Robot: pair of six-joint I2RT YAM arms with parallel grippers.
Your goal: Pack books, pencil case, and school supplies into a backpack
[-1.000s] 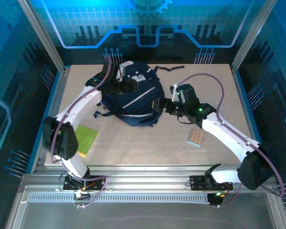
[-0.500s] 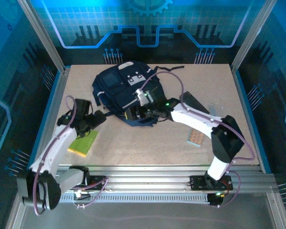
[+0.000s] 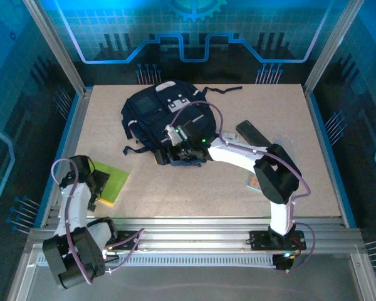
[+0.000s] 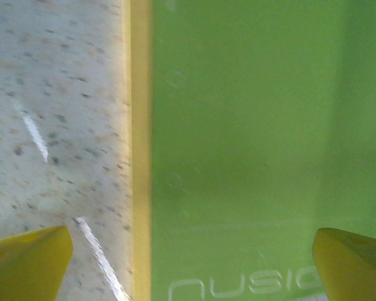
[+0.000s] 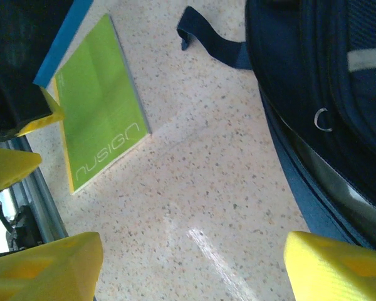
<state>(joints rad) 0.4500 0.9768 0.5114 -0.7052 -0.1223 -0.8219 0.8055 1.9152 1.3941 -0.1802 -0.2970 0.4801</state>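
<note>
Left wrist: green book (image 4: 250,157) apparently under left claw (image 4: 189,263)

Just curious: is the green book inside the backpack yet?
Out: the lime green book lies flat on the table, well apart from the backpack.

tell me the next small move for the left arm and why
Probably lower the left jaws toward the thin lime green book and shift toward its edge. They stand wide open right over its cover, holding nothing, and it lies flat on the speckled table, so an edge grip looks likelier than a pinch from above.
</note>
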